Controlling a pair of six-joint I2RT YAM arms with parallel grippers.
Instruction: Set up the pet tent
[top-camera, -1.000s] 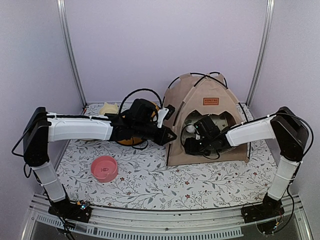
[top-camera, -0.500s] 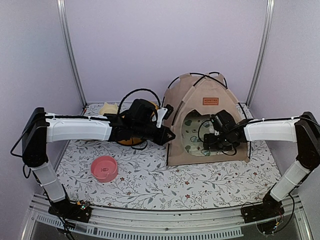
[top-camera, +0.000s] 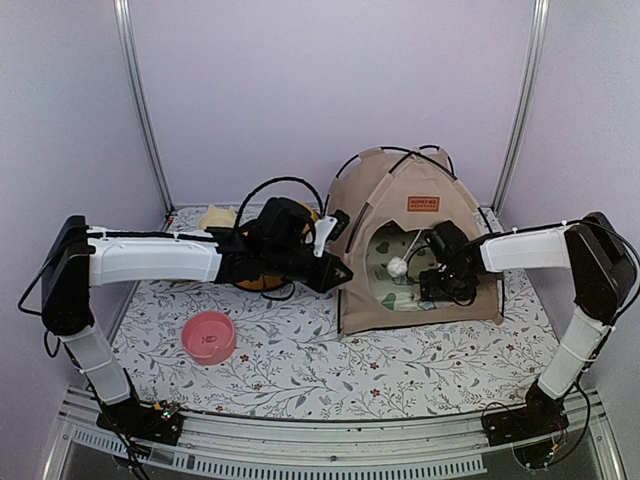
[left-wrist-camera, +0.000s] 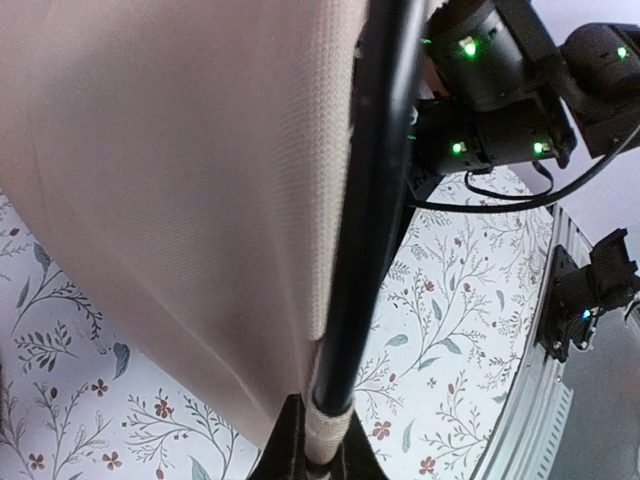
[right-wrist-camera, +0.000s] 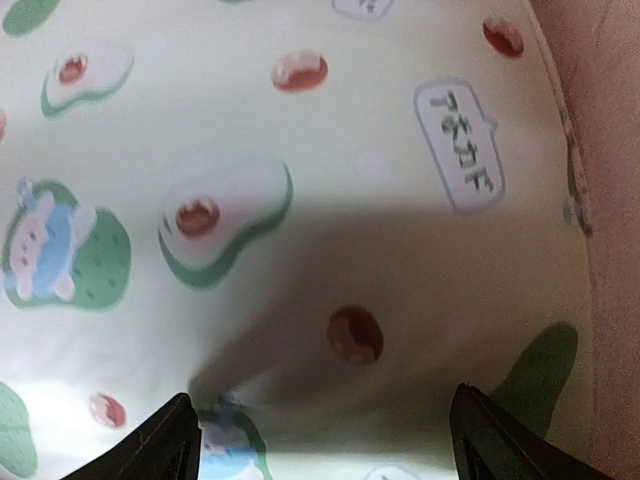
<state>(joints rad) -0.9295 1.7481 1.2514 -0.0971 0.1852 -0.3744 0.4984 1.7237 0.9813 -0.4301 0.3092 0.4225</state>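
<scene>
The tan pet tent (top-camera: 420, 215) stands upright at the back right, its black poles crossing over the top. My left gripper (top-camera: 341, 272) is shut on the tent's front left edge, partway up, where a black pole (left-wrist-camera: 372, 200) runs beside the tent fabric (left-wrist-camera: 180, 190). My right gripper (top-camera: 435, 285) reaches into the tent's doorway. It hovers open over the cream mat (right-wrist-camera: 300, 150) with green prints inside, and nothing lies between its fingertips (right-wrist-camera: 172, 442). A small white ball (top-camera: 397, 266) hangs in the doorway.
A pink bowl (top-camera: 209, 336) sits on the floral cloth (top-camera: 300, 370) at the front left. The yellow feeder (top-camera: 262, 277) lies mostly hidden behind my left arm, with a cream item (top-camera: 217, 216) at the back left. Walls and metal rails (top-camera: 140, 110) close in the back.
My right arm swung to the right inside the tent's doorway and its jaws opened wider. The left arm kept its hold and did not move.
</scene>
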